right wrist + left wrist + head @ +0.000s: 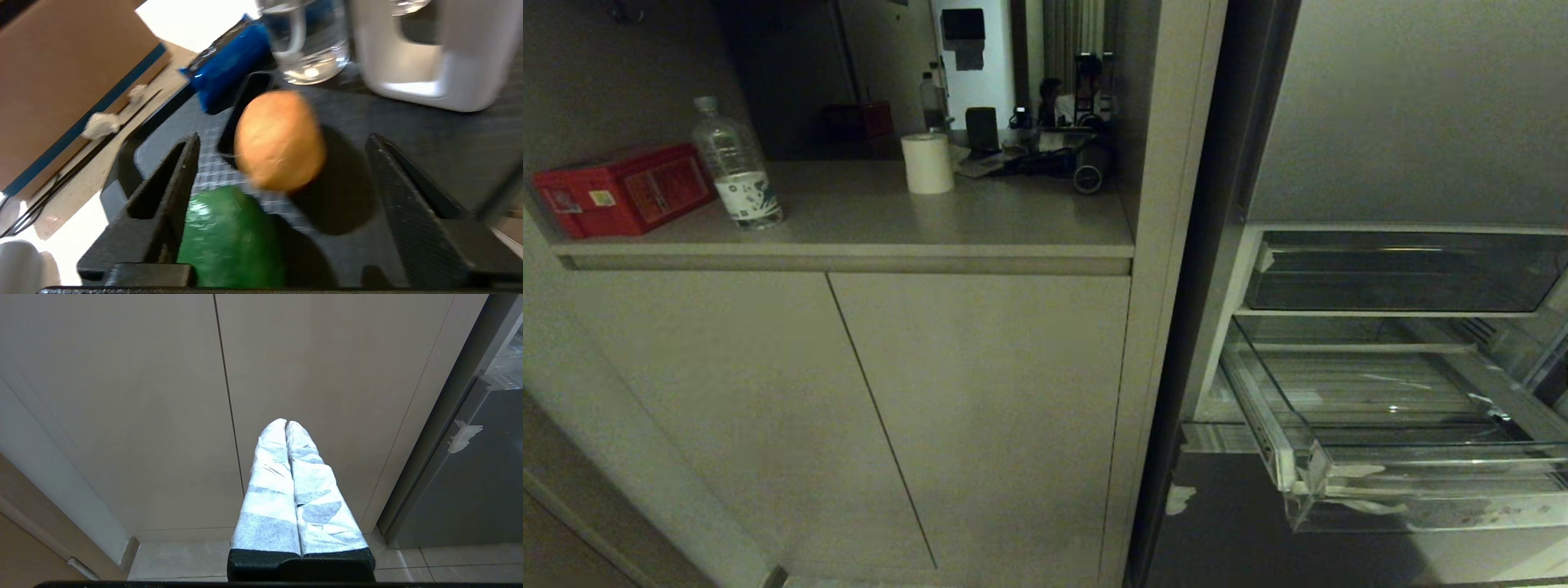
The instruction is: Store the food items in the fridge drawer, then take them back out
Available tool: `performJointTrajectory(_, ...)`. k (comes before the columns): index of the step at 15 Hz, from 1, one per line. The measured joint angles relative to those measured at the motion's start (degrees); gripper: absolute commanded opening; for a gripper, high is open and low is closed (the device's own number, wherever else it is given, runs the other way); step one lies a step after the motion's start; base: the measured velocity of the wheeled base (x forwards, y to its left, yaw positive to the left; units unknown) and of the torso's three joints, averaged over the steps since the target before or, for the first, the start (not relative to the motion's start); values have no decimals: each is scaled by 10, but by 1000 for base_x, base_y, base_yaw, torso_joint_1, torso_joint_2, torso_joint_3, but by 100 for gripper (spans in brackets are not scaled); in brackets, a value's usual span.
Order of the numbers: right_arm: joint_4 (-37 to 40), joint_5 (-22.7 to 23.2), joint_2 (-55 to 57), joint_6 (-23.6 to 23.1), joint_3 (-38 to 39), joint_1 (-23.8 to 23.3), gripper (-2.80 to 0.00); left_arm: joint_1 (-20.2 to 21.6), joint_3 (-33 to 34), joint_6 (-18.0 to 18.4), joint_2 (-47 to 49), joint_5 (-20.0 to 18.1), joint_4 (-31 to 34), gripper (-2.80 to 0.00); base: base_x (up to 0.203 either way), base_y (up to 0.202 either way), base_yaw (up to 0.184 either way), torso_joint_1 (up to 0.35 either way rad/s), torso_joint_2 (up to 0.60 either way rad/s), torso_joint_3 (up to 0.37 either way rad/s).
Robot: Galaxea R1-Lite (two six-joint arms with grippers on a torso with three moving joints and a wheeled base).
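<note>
Head view. Fridge drawer (1405, 482): clear plastic, pulled out, ribbed floor bare, white tape scraps on front corner. Darker smoky bin (1405, 273) on the shelf directly above the drawer. Cabinet (849, 408) with two plain doors beside the drawer, across a tall upright panel. On the cabinet's counter: red box (621, 189) at the end farthest from the drawer, water bottle (737, 167) just beside the box, white paper roll (927, 163) nearer the drawer. No arm, no gripper, no food item visible here.

Left wrist view. Left gripper (286, 424): fingers wrapped in white tape, pressed together, nothing between them, pointing at the cabinet doors (229, 396) low down near the floor tiles. Dark fridge front with a tape scrap at the edge of frame; drawer itself barely visible.

Right wrist view, the only one showing food. Right gripper (282, 139): black fingers spread wide, gripping nothing. Orange-brown ball (280, 141) between the fingers but clear of both, over a dark tray (408, 118) away from the drawer; resting or airborne, cannot tell. Green food item (229, 237) nearer the camera than the ball. Beyond the ball: blue packet (233, 67), clear glass mug (310, 45), white jug (433, 53).
</note>
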Motion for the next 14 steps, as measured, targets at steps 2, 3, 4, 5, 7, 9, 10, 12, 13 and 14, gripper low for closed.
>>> performJointTrajectory(2,3,4,-5,-1,-2,-5,0,0,0,0,0,0,0,-280,0,0,0,0,0,0)
performJointTrajectory(3,5,13,-11,-1,2,-6,0,0,0,0,0,0,0,-280,0,0,0,0,0,0)
performJointTrajectory(4,13,27,-21,-2,8,-7,-280,0,0,0,0,0,0,-280,0,0,0,0,0,0)
performJointTrajectory(5,26,44,-36,-3,17,-7,-280,0,0,0,0,0,0,-280,0,0,0,0,0,0)
performJointTrajectory(7,60,70,-85,-4,51,-6,-280,0,0,0,0,0,0,-280,0,0,0,0,0,0)
performJointTrajectory(9,75,97,-149,-4,107,-5,-280,0,0,0,0,0,0,-280,0,0,0,0,0,0)
performJointTrajectory(10,79,115,-187,-4,142,-4,-280,0,0,0,0,0,0,-280,0,0,0,0,0,0)
performJointTrajectory(12,81,160,-271,-4,218,-4,-280,0,0,0,0,0,0,-280,0,0,0,0,0,0)
performJointTrajectory(13,81,185,-319,-4,258,-4,-280,0,0,0,0,0,0,-280,0,0,0,0,0,0)
performJointTrajectory(14,81,209,-366,-2,295,-4,-280,0,0,0,0,0,0,-280,0,0,0,0,0,0)
